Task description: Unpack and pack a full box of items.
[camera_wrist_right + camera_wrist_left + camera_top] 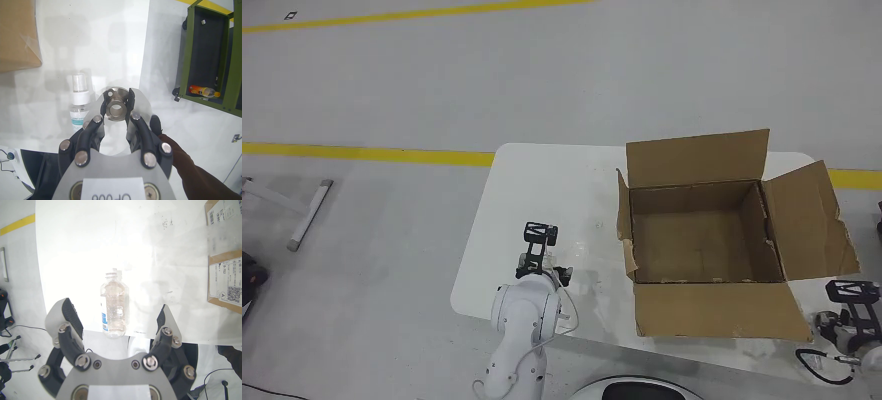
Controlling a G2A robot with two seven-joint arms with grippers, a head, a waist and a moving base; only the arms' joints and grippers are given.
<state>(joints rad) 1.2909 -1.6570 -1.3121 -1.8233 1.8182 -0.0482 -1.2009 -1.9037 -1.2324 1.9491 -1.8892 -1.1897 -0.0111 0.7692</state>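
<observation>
Your left gripper (116,311) is hovering, jaws wide apart, over a clear plastic bottle (114,306) lying at the near edge of the white table (94,247). Your right gripper (117,101) is clamping its jaws on a grey metal flanged bushing (115,111), just beside a small clear spray bottle with a white collar (78,106) lying on the table. The open brown cardboard box (712,312) is sitting on the table's right half, flaps spread.

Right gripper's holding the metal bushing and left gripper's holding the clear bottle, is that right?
Not quite: the left gripper is open and the clear bottle rests on the table ungripped, per the left wrist view. The right gripper does hold the metal bushing.
</observation>
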